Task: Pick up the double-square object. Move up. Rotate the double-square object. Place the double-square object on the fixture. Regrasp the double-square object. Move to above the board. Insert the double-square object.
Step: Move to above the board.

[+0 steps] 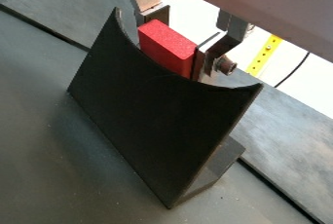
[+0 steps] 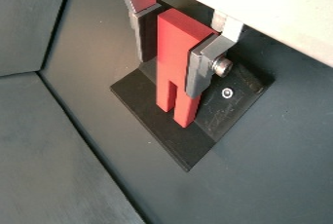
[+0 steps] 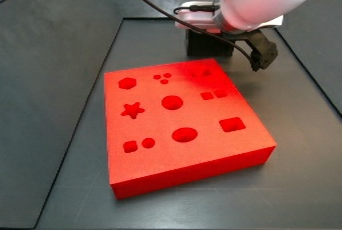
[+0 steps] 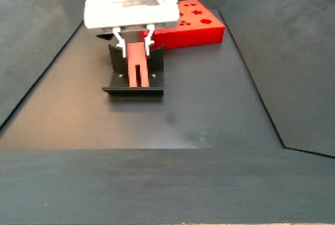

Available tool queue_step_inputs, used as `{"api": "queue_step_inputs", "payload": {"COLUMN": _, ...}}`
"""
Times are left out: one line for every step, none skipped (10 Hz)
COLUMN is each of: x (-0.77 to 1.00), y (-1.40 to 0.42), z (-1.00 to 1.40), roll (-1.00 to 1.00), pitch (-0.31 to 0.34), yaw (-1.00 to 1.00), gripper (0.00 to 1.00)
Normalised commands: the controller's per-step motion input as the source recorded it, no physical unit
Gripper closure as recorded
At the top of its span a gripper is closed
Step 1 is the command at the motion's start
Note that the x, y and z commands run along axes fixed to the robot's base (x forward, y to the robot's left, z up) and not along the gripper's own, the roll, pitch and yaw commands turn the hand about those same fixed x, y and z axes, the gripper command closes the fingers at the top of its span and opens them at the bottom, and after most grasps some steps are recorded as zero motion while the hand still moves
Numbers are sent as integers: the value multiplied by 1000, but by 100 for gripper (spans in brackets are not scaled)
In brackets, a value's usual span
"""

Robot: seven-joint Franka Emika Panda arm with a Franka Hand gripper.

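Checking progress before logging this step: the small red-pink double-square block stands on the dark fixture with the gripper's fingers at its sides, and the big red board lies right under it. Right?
Not quite. The small red-pink double-square block does stand on the dark fixture, the gripper at its sides, but the big red board lies apart, beyond the fixture, as a side view shows.

Lab test rig: dark walled tray (image 4: 78,121), fixture (image 4: 135,80).
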Motion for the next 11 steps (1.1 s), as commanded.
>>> {"api": "queue_step_inputs", "payload": {"x": 5, "y": 27, "z": 1000, "roll": 441, "pitch": 171, "yaw": 86, "gripper": 100}}
{"api": "queue_step_inputs", "payload": {"x": 6, "y": 21, "z": 1000, "roll": 404, "pitch": 157, "yaw": 87, "gripper": 100}}
{"api": "queue_step_inputs", "payload": {"x": 8, "y": 16, "z": 1000, "roll": 351, "pitch": 134, "yaw": 96, "gripper": 100}}
{"api": "queue_step_inputs", "payload": {"x": 14, "y": 17, "z": 1000, "roll": 229, "pitch": 94, "yaw": 114, "gripper": 100}}
{"api": "queue_step_inputs", "payload": {"x": 15, "y": 17, "z": 1000, "roll": 178, "pitch": 78, "yaw": 120, "gripper": 100}}
{"api": "queue_step_inputs", "payload": {"x": 16, "y": 9, "z": 1000, "roll": 85, "pitch": 50, "yaw": 122, "gripper": 100}}
{"api": "queue_step_inputs", "payload": {"x": 17, "y": 7, "z": 1000, "roll": 51, "pitch": 39, "yaw": 119, "gripper": 100}}
{"api": "queue_step_inputs", "payload": {"x": 17, "y": 7, "z": 1000, "roll": 10, "pitch": 27, "yaw": 109, "gripper": 100}}
{"api": "queue_step_inputs", "payload": {"x": 15, "y": 2, "z": 1000, "roll": -12, "pitch": 18, "yaw": 96, "gripper": 100}}
{"api": "queue_step_inputs", "payload": {"x": 13, "y": -2, "z": 1000, "roll": -20, "pitch": 14, "yaw": 85, "gripper": 100}}
{"api": "queue_step_inputs", "payload": {"x": 11, "y": -4, "z": 1000, "roll": -24, "pitch": 12, "yaw": 71, "gripper": 100}}
